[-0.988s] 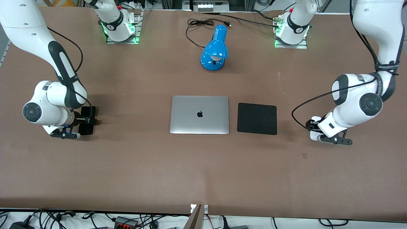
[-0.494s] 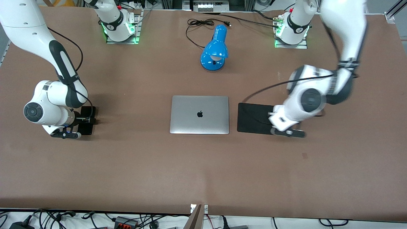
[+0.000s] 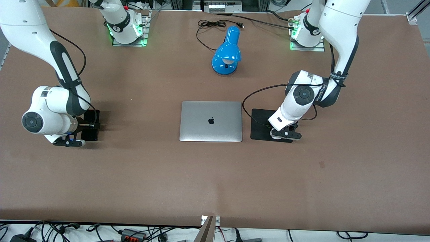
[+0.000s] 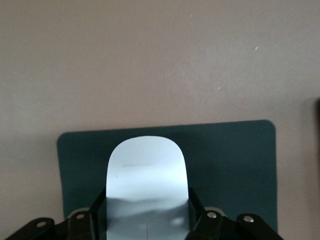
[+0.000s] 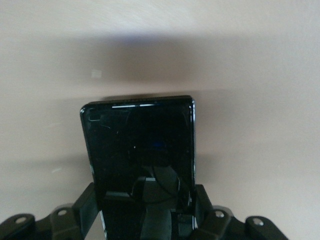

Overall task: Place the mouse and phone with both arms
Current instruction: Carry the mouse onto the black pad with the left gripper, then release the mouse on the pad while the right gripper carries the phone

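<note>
Left end effector (image 3: 285,129) has carried mouse (image 4: 146,182) over mouse pad (image 3: 260,126).

Under my left gripper (image 3: 285,129) lies the pad (image 3: 263,124), with the laptop (image 3: 211,121) just beside it toward my right gripper (image 3: 88,127). Bare desk (image 3: 141,121) runs open between my right gripper and the laptop. The lamp (image 3: 226,53) stands well apart.

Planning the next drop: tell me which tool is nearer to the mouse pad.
Left. The left tool, shut on the mouse, is over the mouse pad; the right tool holds the phone at the right arm's end of the table.
</note>
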